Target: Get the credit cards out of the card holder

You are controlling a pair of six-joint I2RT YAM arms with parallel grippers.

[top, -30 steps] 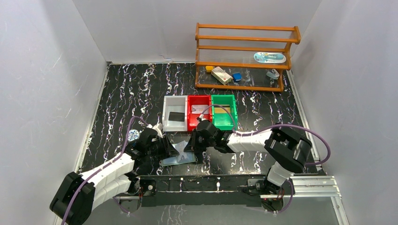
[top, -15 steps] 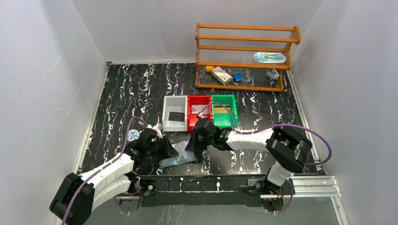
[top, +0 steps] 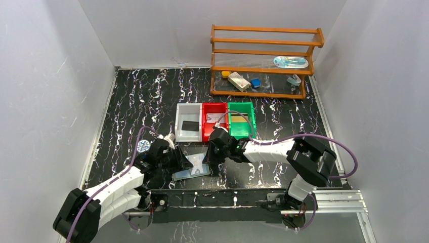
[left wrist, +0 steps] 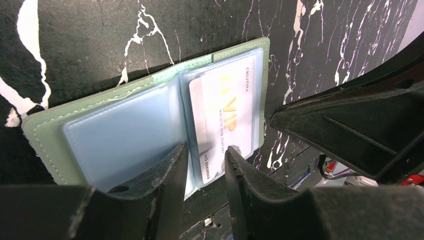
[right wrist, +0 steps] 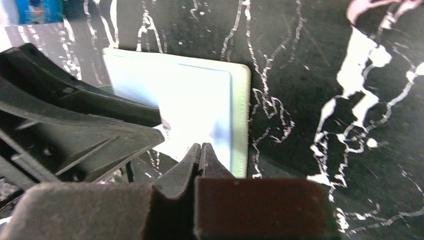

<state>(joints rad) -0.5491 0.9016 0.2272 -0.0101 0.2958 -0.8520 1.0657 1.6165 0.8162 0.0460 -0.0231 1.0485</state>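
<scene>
the flat grey-green bifold card holder point(top: 195, 172) lies open on the black marbled table point(top: 152, 96) between my arms. my left gripper point(left wrist: 206, 150) sits narrowly parted over its pale gold-lettered plastic card point(left wrist: 225, 110). my right gripper point(right wrist: 200, 150) is closed tight at the holder's edge.

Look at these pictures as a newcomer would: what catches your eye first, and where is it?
The open green card holder lies near the table's front edge, a pale VIP card in one clear pocket, with the left gripper and right gripper both at it. Behind it a white bin, red bin and green bin stand in a row, with a wooden rack at the far right.
</scene>
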